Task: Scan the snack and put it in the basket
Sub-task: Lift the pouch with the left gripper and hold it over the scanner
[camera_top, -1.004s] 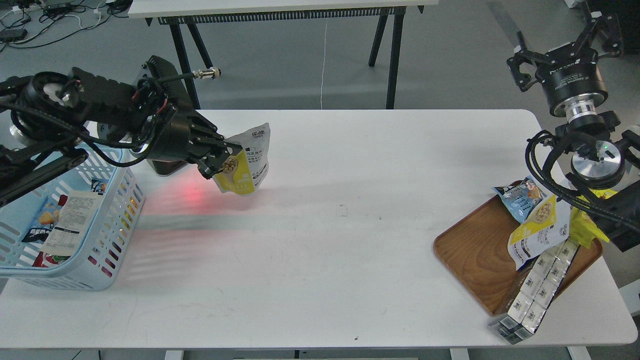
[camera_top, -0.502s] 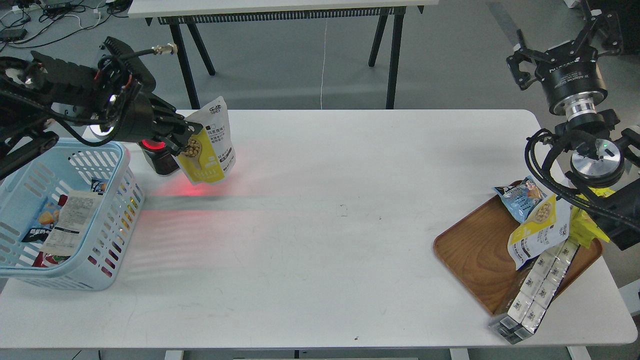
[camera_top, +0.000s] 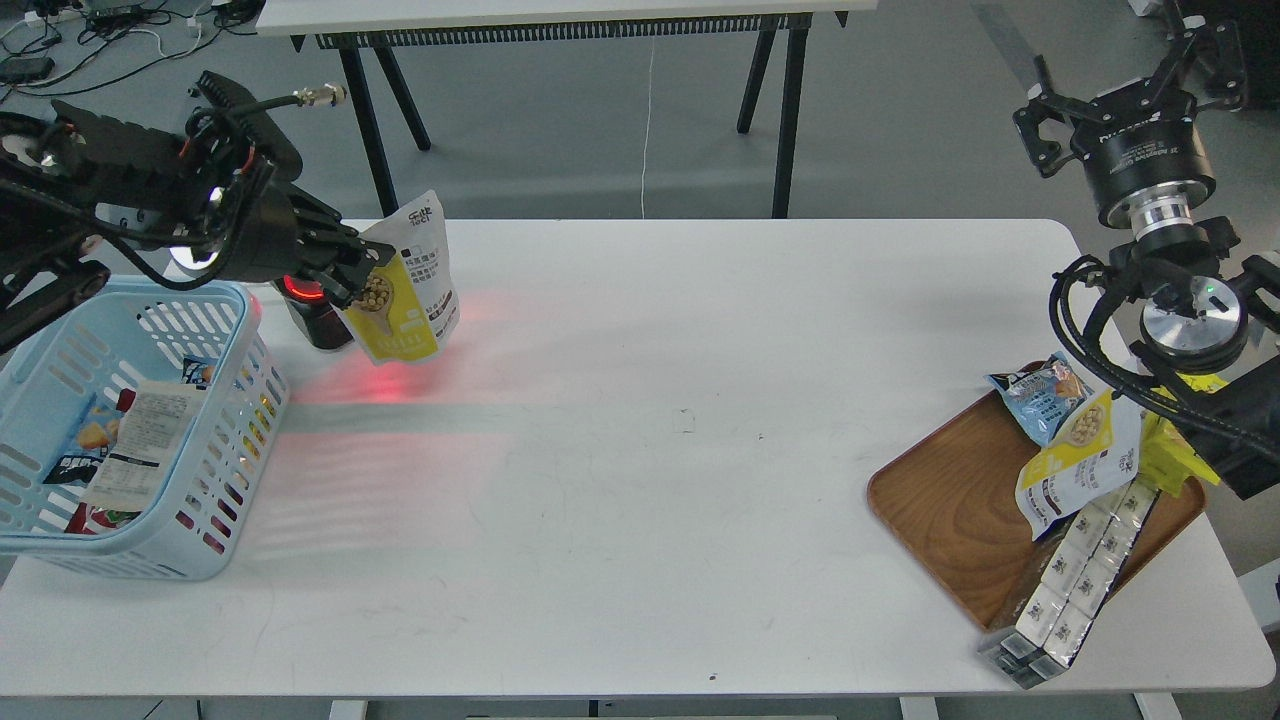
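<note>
Head view of the white counter [camera_top: 640,450]. The left gripper [camera_top: 362,272] had its jaws closed on the snack [camera_top: 405,290], pinching the pouch at its left edge beside the round picture of beige balls; the pouch hung clear of the counter near the far left corner, just right of a small black scanner [camera_top: 312,315] whose top glowed red; a red glow lay on the counter below the pouch. The snack's long axis ran close to vertical, leaning slightly, with the white top pointing up and away from the viewer and the yellow lower part pointing down toward the counter; its printed face was turned to the viewer. The basket [camera_top: 215,455] stood at the left edge of the counter, to the left of and nearer than the scanner, with packets and a paper slip inside. The right gripper [camera_top: 1130,85] was raised above the far right corner, its jaws spread apart and gripping nothing. A brown wooden tray [camera_top: 950,510] at the right carried a second alike pouch [camera_top: 1075,465], a light-blue packet [camera_top: 1040,395] and a long boxed pack [camera_top: 1075,580].
</note>
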Action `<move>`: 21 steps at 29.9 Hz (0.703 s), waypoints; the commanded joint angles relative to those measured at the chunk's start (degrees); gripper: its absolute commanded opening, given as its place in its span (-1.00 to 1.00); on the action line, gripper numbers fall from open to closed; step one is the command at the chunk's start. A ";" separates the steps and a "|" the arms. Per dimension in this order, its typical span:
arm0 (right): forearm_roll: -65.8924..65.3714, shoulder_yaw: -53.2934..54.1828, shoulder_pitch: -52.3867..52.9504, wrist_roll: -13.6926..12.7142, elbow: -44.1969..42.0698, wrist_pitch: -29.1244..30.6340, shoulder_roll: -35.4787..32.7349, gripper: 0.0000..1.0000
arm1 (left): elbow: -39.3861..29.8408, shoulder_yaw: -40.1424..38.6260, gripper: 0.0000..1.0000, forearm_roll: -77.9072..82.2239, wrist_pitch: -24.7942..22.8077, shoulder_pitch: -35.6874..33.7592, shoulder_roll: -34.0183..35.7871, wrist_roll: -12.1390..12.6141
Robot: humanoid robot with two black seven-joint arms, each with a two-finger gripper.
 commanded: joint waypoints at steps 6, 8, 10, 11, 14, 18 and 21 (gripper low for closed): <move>0.00 0.03 -0.09 0.00 -0.07 0.00 0.00 0.98 | 0.00 -0.03 -1.00 0.00 -0.01 0.01 -0.34 0.00; 0.00 0.03 -0.09 0.09 -0.15 0.00 0.00 0.98 | 0.08 -0.03 -1.00 0.00 -0.01 0.09 -0.43 0.00; 0.00 0.03 -0.09 0.00 -0.15 0.00 0.00 0.98 | 0.26 0.15 -1.00 0.00 -0.01 0.10 -0.60 0.00; 0.00 0.03 -0.09 0.00 -0.15 0.00 0.00 0.98 | 0.26 0.15 -1.00 0.00 -0.01 0.10 -0.60 0.00; 0.00 0.03 -0.09 0.00 -0.07 0.00 0.00 0.98 | 0.26 0.06 -1.00 0.00 -0.01 0.10 -0.60 0.00; 0.00 -0.06 -0.18 0.09 -0.15 0.00 0.00 0.98 | 0.00 0.06 -1.00 0.00 -0.01 -0.08 -0.60 0.00; 0.00 0.03 -0.27 0.00 -0.15 0.00 0.00 0.98 | -0.26 -0.03 -1.00 0.00 -0.01 -0.08 -0.25 0.00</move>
